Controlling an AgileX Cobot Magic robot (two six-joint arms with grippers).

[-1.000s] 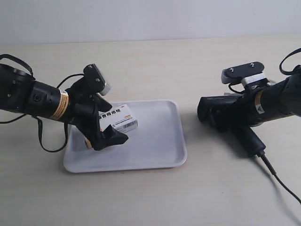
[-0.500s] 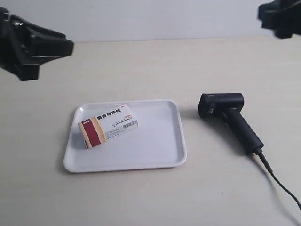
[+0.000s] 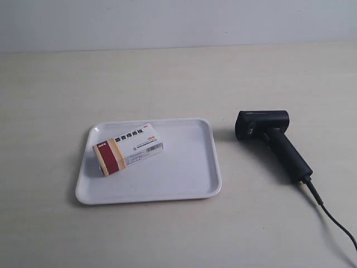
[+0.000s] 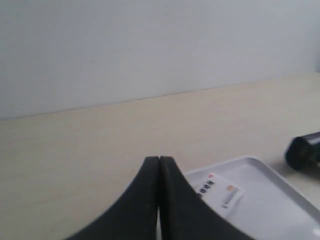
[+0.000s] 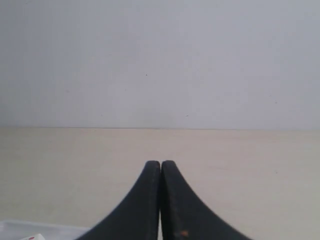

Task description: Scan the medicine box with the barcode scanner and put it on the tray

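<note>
The medicine box (image 3: pixel 128 148) lies flat in the left part of the white tray (image 3: pixel 184 178), red band toward the exterior view's left. The black barcode scanner (image 3: pixel 272 139) lies on the table to the tray's right, its cable trailing to the lower right corner. Neither arm shows in the exterior view. My left gripper (image 4: pixel 159 160) is shut and empty, raised above the table, with the medicine box (image 4: pixel 220 190), the tray (image 4: pixel 280 200) and the scanner's head (image 4: pixel 304 152) beyond it. My right gripper (image 5: pixel 160 163) is shut and empty too, with a tray corner (image 5: pixel 20 229) at the frame edge.
The pale wooden table (image 3: pixel 167 78) meets a plain white wall (image 3: pixel 178 22) at the back. The scanner's black cable (image 3: pixel 334 223) runs off the frame at the lower right.
Both arms have pulled up and out of the exterior view. One second ago the arm at the view's left was at the box and the other at the scanner; both objects now lie free.
</note>
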